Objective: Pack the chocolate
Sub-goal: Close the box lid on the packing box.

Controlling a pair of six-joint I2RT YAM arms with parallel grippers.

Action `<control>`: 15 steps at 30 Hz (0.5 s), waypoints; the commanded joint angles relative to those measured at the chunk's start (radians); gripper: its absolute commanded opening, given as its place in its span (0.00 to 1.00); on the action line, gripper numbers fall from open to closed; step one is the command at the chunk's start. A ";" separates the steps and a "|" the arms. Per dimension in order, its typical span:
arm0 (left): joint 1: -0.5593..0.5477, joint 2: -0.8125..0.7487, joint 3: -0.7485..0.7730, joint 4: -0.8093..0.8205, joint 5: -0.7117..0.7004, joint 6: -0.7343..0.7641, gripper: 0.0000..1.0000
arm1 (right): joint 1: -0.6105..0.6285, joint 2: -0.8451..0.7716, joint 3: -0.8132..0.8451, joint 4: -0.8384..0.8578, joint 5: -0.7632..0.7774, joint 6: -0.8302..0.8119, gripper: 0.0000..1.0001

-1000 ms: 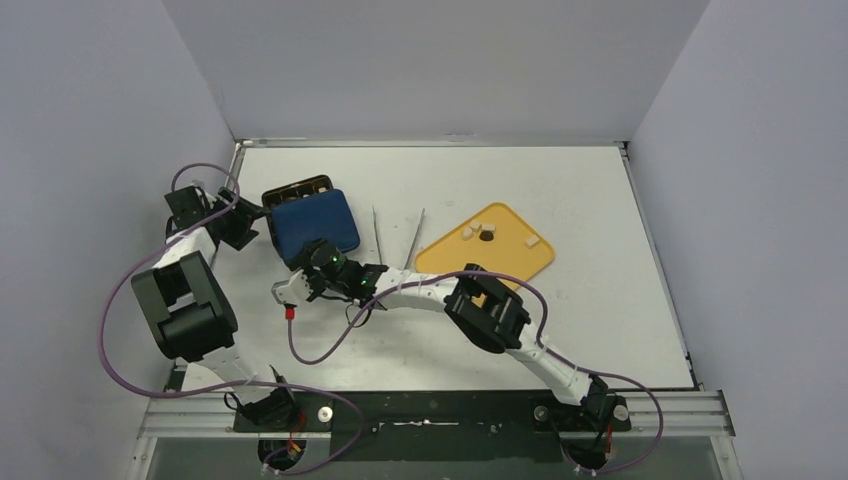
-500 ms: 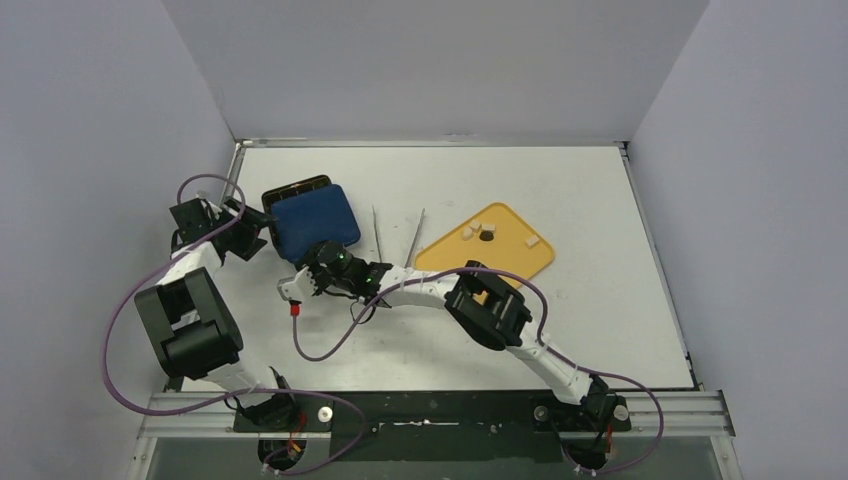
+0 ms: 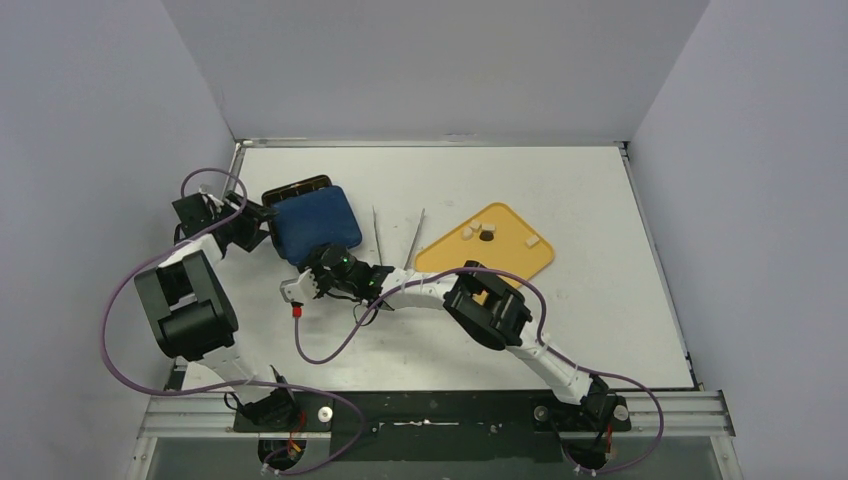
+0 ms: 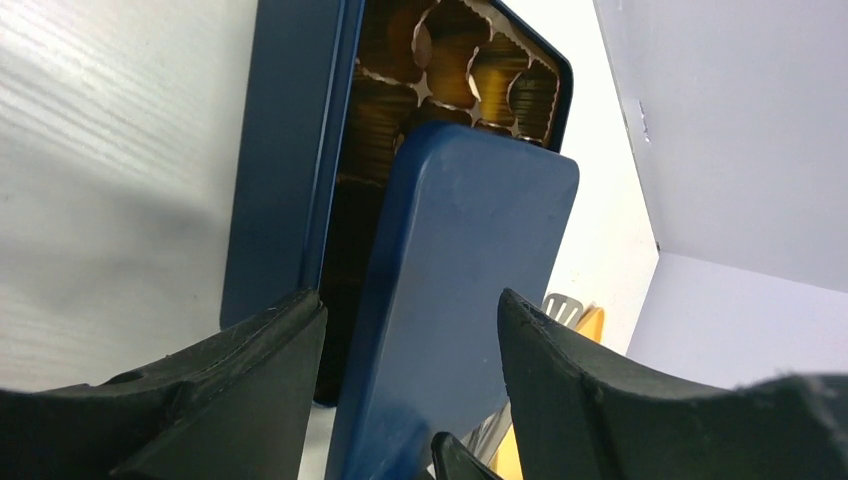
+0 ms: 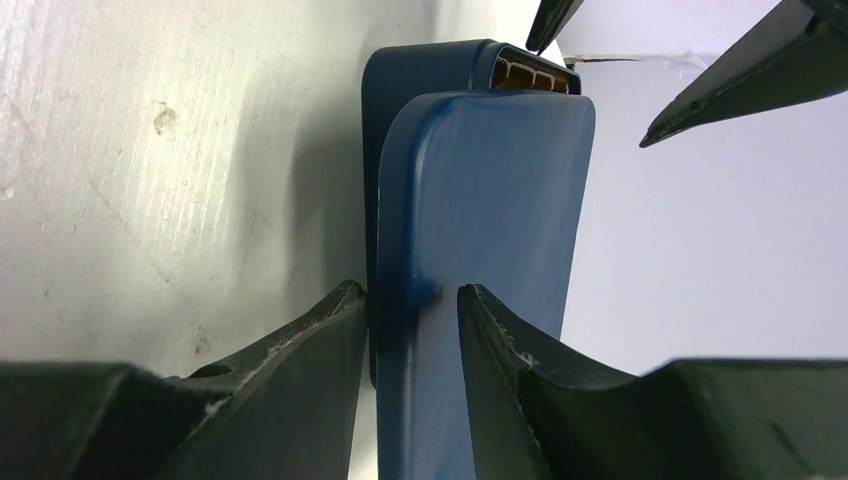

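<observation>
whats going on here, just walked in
Two arms are working on a blue box. The right gripper pinches the near edge of the lid, which sits askew over the box and leaves the cups at one end uncovered. The left gripper is open at the box's left end. A few chocolates lie on the yellow tray, with the tongs on the table between tray and box.

Blue lid (image 3: 315, 224) covers most of the box (image 3: 297, 188), apparently blocking entry.

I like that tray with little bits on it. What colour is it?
Yellow. The flat yellow plastic tray shows best in the top view.
</observation>
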 commanded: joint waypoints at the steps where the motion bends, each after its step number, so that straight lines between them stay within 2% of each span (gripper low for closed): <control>1: -0.013 0.038 0.069 0.090 0.005 0.023 0.61 | -0.005 -0.077 0.005 0.058 -0.025 0.026 0.39; 8: -0.043 0.117 0.118 0.145 0.031 -0.007 0.58 | -0.005 -0.069 0.011 0.067 -0.028 0.024 0.38; 15: -0.052 0.142 0.101 0.209 0.048 -0.036 0.59 | -0.003 -0.071 0.019 0.076 -0.034 0.030 0.37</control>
